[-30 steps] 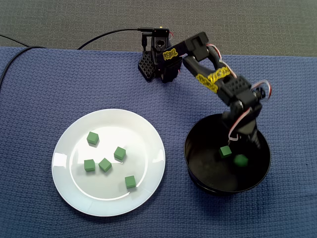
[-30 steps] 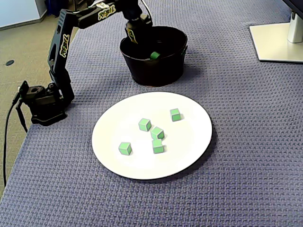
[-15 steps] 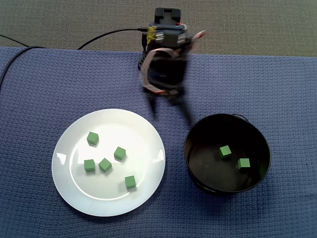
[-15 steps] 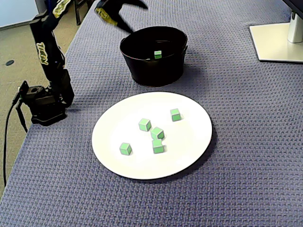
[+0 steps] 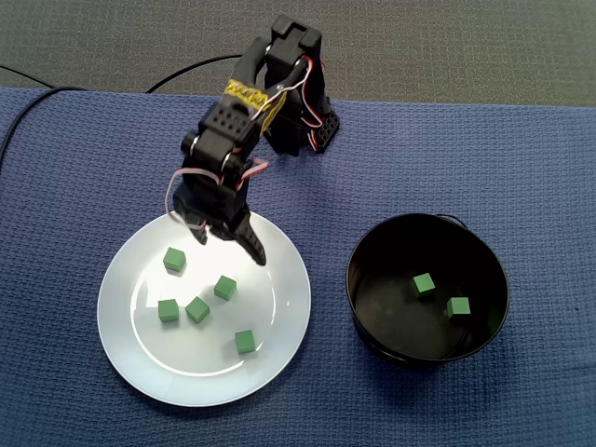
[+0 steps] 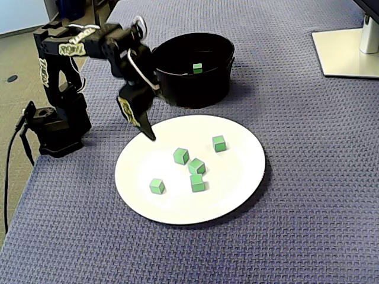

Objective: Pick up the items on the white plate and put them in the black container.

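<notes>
While our end effector (image 5: 230, 250) hangs open and empty over the plate (image 5: 121, 363), we see five cubes (image 5: 224, 287) there.

Blue woven cloth (image 5: 74, 158) spread flat over the worktop. Past its far edge, grey carpet floor (image 5: 466, 42). Black cable (image 5: 200, 65) curving over that carpet, seen again in another fixed view hanging off the cloth's left edge. Pale flat stand base (image 6: 346, 53) resting on the cloth at upper right, well apart.
</notes>
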Controlling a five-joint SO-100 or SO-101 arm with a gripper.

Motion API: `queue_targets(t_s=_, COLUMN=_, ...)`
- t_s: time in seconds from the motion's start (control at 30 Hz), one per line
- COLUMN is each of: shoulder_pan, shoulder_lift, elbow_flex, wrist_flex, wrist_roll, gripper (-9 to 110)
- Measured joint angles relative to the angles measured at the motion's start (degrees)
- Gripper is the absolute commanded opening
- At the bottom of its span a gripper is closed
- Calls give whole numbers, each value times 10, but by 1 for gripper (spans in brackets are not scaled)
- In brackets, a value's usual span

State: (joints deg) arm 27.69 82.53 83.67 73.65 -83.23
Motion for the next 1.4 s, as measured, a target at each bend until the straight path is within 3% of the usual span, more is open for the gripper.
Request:
queue_targets(t_s=0.67, shoulder_pan=-28, shoulder_lift=-147, elbow_flex=-4, wrist_flex=-98, wrist_roll=36, gripper=40)
queue_targets(t_s=0.97, shoulder_pan=-39, shoulder_lift=-176, elbow_flex=-15, wrist_flex=-114, wrist_roll=44, gripper=25)
queue_targets(t_s=1.2, shoulder_pan=-40, shoulder_lift=-186, elbow_flex=-15, wrist_flex=-142, wrist_roll=49, gripper=1)
queue_targets(t_s=1.4, shoulder_pan=-40, shoulder_lift=-187, elbow_flex=-9, wrist_flex=-163, wrist_roll=69, gripper=0)
